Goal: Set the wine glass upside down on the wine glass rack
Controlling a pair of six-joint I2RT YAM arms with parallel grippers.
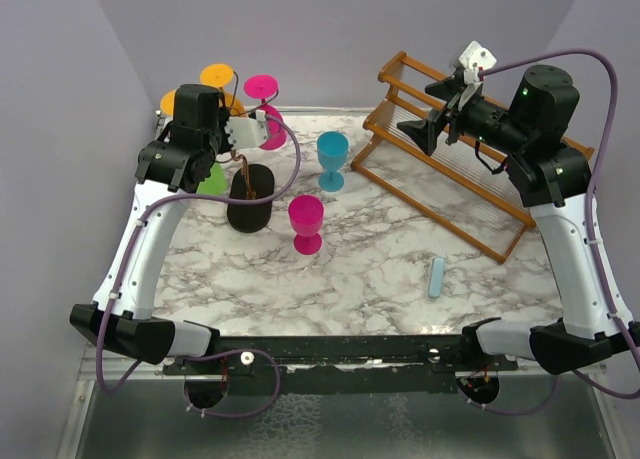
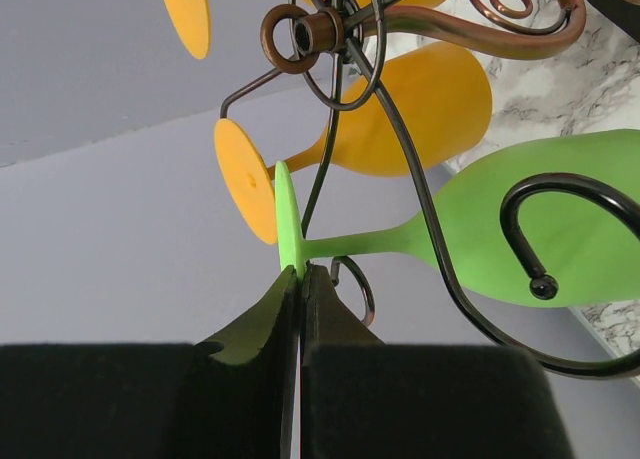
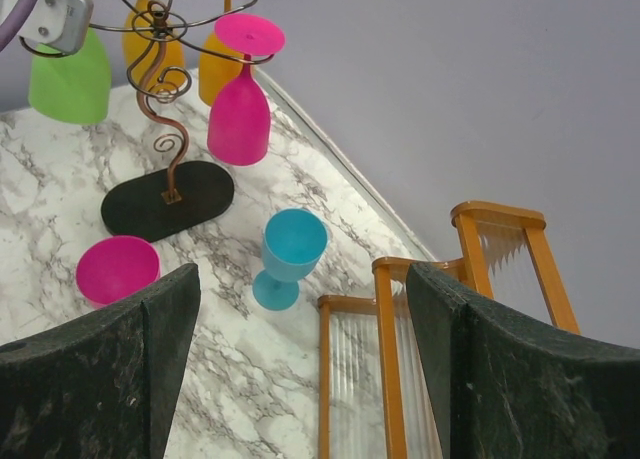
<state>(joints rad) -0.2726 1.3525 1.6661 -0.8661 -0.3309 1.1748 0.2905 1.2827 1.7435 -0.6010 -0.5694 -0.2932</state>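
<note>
The marble table bears wine glass rack, wooden rack, blue glass, pink glass — and a pale-blue bar.

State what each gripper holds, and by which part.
Left gripper: green wine glass, pinched at the edge of its foot. Right gripper: open, holding nothing.

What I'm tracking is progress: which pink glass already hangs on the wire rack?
The hanging pink glass, upside down on the wire rack; the upright pink glass stands on the table.

Lab booth — bare lilac walls
</note>
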